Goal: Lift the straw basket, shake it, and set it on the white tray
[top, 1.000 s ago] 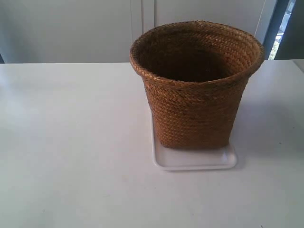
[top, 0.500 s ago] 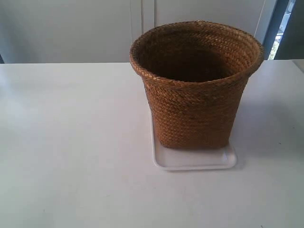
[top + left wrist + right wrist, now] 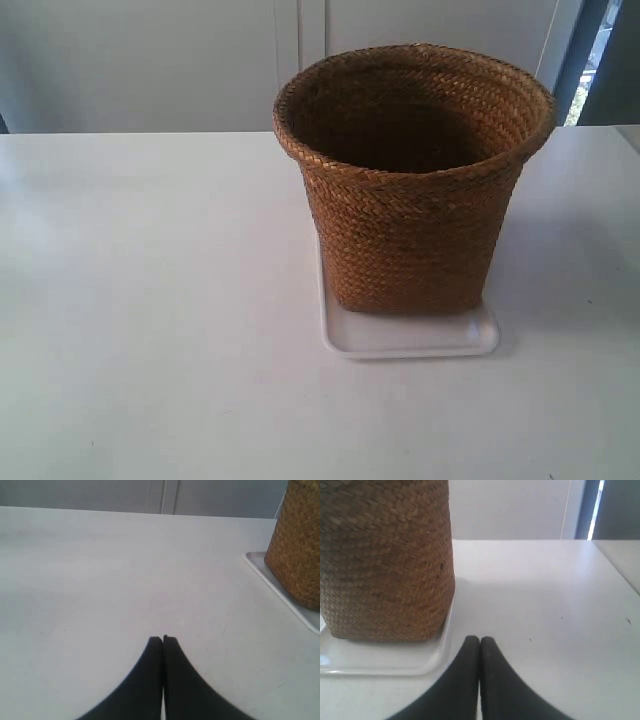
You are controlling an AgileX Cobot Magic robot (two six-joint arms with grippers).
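Basket of golden-brown braided straw (image 3: 415,220) stands upright on the glossy white rectangular tray (image 3: 400,340), right of frame centre; placement looks finished, so left gripper (image 3: 163,639) and right gripper (image 3: 479,639) sit pinched together, empty.

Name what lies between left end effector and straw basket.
Left wrist view: bare table, then the rim of the white tray, then the straw basket.

Plain indoor room, white table (image 3: 150,300), grey wall (image 3: 130,60)
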